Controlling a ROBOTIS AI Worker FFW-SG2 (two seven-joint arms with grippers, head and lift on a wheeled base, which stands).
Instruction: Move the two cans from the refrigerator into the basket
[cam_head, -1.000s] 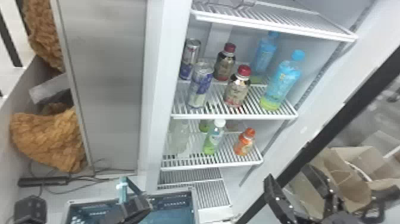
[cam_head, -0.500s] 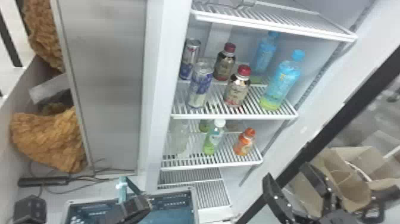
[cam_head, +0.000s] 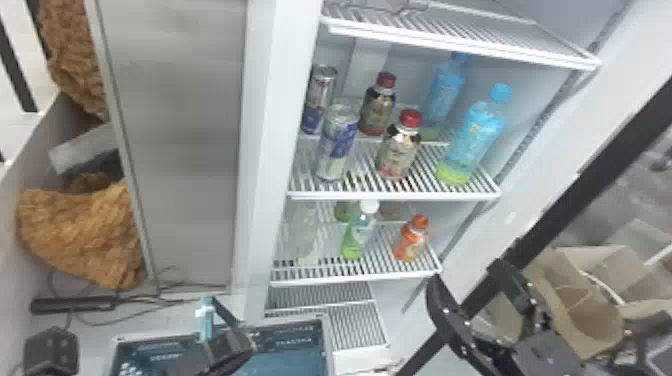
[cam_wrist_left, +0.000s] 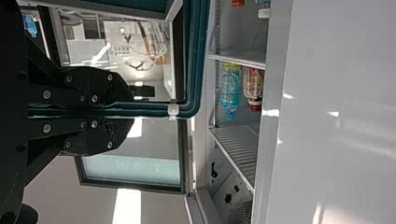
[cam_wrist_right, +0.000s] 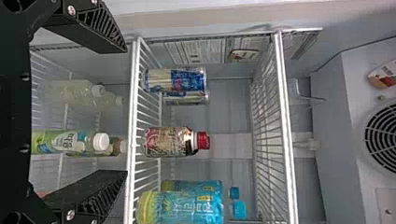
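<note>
Your left gripper (cam_head: 226, 346), at the lower left of the head view, had its fingers pressed together on the teal rim of the plastic basket (cam_head: 328, 345). The basket sat along the bottom of that view, left of centre. Your right gripper (cam_head: 467, 274), at the lower right, had its two flat black fingers spread, nothing between them. Beyond it, in the upper middle, you had both cans upright on a white wire shelf (cam_head: 395, 195) in the refrigerator: a slim blue-and-silver can (cam_head: 337, 145) in front, and a matching can (cam_head: 320, 100) behind it toward the upper left. To their right stood two dark-labelled bottles with red caps (cam_head: 399, 150), then two tall blue bottles (cam_head: 472, 140). On the shelf below, you had a green bottle with a white cap (cam_head: 359, 232) and a small orange bottle (cam_head: 411, 240). Brown paper bags (cam_head: 590, 320) lay at the far lower right.
</note>
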